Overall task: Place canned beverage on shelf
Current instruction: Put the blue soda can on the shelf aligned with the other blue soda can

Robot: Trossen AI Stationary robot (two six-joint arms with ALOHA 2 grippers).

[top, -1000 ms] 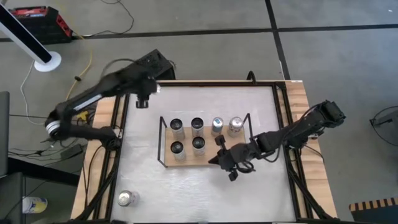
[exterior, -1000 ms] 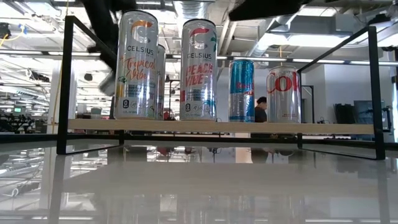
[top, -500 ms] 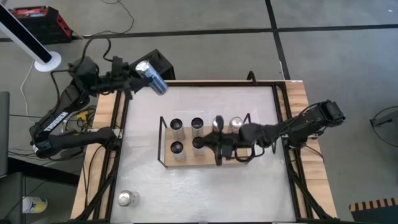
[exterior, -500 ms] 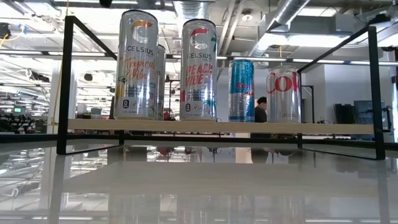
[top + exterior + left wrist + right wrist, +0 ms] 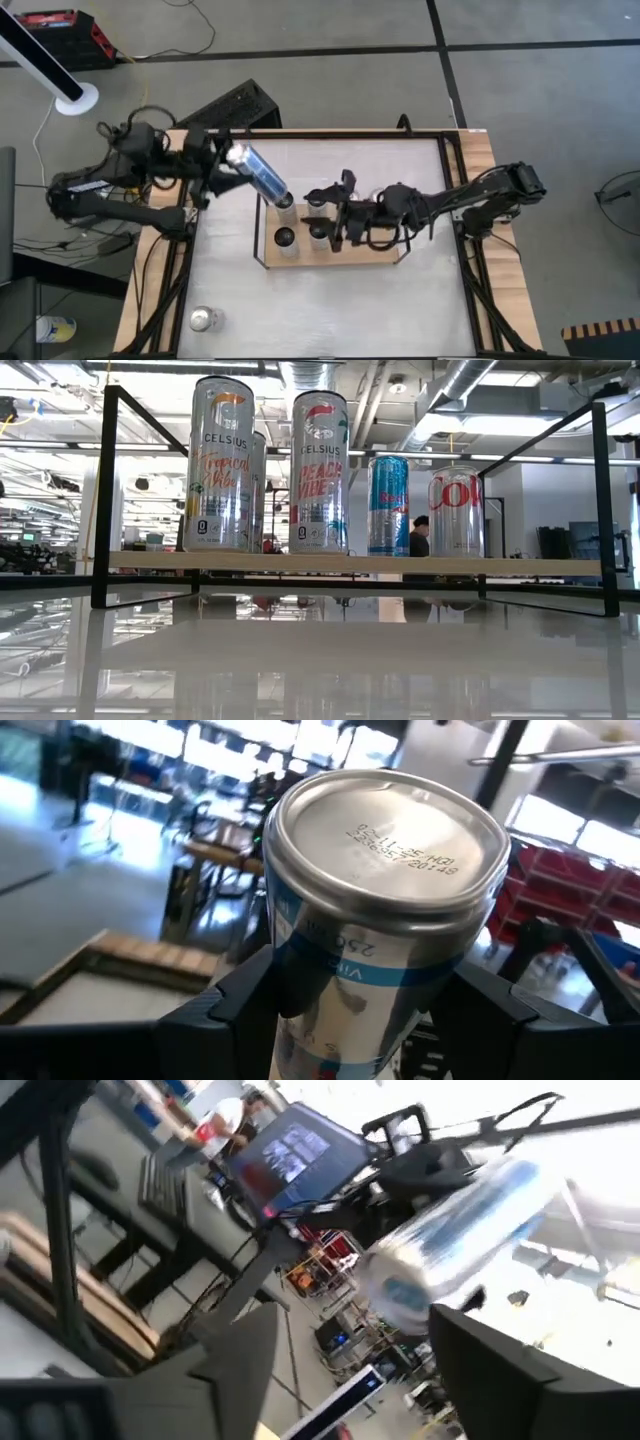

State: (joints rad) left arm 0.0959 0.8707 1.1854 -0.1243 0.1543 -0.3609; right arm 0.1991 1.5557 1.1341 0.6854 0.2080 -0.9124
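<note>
My left gripper (image 5: 222, 165) is shut on a blue and silver canned beverage (image 5: 258, 172), which hangs above the table's far left, just off the left end of the shelf (image 5: 385, 255). The shelf, a light-wood board (image 5: 350, 563) in a black wire frame, carries several upright cans (image 5: 320, 470). My right gripper (image 5: 335, 208) hovers open above the shelf's middle, higher than the can tops. It does not show in the low view. My left gripper pinches the can's side wall (image 5: 300, 1010) between its two fingers (image 5: 235, 1005), which lie along the can. The can is lifted clear and tilted. Its stamped silver end (image 5: 390, 825) is toward the wrist and its other end (image 5: 283, 194) slants down toward the shelf.
One more can (image 5: 205, 318) stands at the table's near left corner. The shelf's raised black end rails (image 5: 110, 490) stand at either side. Black rails and wooden edges (image 5: 480, 160) border the white table. A person (image 5: 420, 535) shows in the room behind.
My left gripper has lifted the can from the table's far left and swung it toward the shelf, tipping it to a slant. My right gripper has moved from the shelf's near edge to over its middle, and has opened.
</note>
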